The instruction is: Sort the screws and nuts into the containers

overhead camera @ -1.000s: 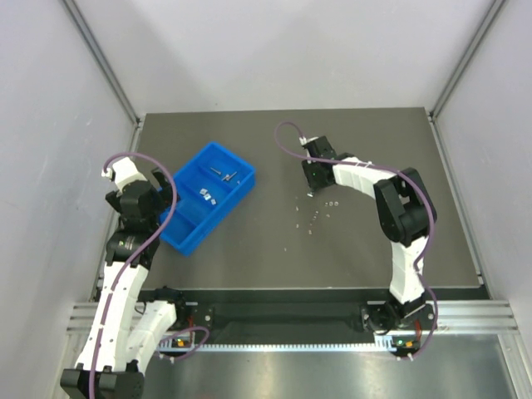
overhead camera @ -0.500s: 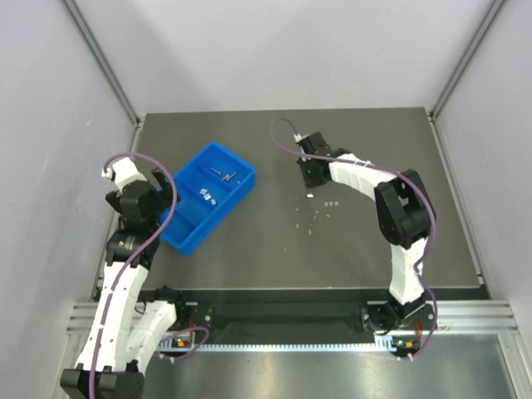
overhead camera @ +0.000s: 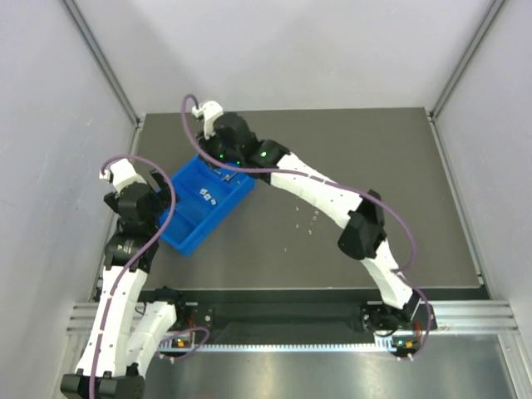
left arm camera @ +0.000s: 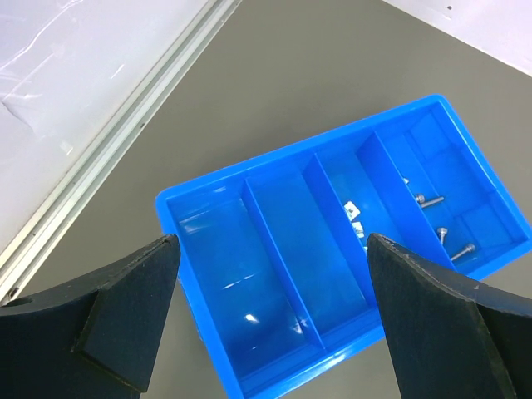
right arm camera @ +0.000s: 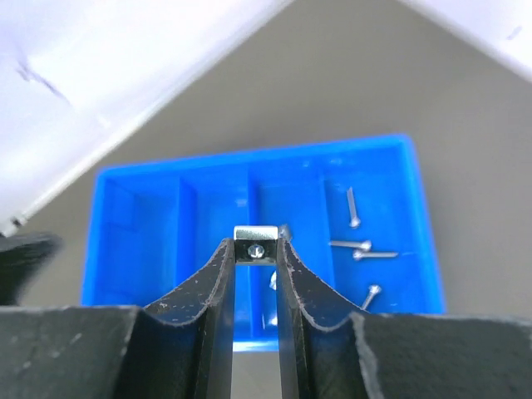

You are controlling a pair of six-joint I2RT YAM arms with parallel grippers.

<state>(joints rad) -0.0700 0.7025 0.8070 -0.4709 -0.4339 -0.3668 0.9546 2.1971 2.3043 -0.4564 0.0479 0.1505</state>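
Observation:
The blue tray of containers (overhead camera: 218, 223) lies at the table's left. My right gripper (overhead camera: 223, 163) hangs over its far end, shut on a small square nut (right arm camera: 255, 235) pinched at the fingertips (right arm camera: 223, 258). Below it, several screws (right arm camera: 362, 245) lie in the tray's (right arm camera: 249, 154) end compartment, and a few nuts (right arm camera: 273, 280) lie in the compartment beside that one. Loose nuts (overhead camera: 312, 218) are scattered on the table's middle. My left gripper (left arm camera: 272, 241) stands wide open above the tray's (left arm camera: 166, 204) two bare compartments and holds nothing. Its view also shows the screws (left arm camera: 440, 229) and nuts (left arm camera: 353, 209).
White walls with aluminium rails (overhead camera: 104, 66) close in the dark table (overhead camera: 374, 166) on three sides. One rail (left arm camera: 125, 141) runs close to the left of the tray. The right arm's long links (overhead camera: 320, 195) stretch across the table above the loose pieces.
The right arm has swung left from the loose pile at the table's middle to above the tray, carrying a nut. The left arm has stayed put.

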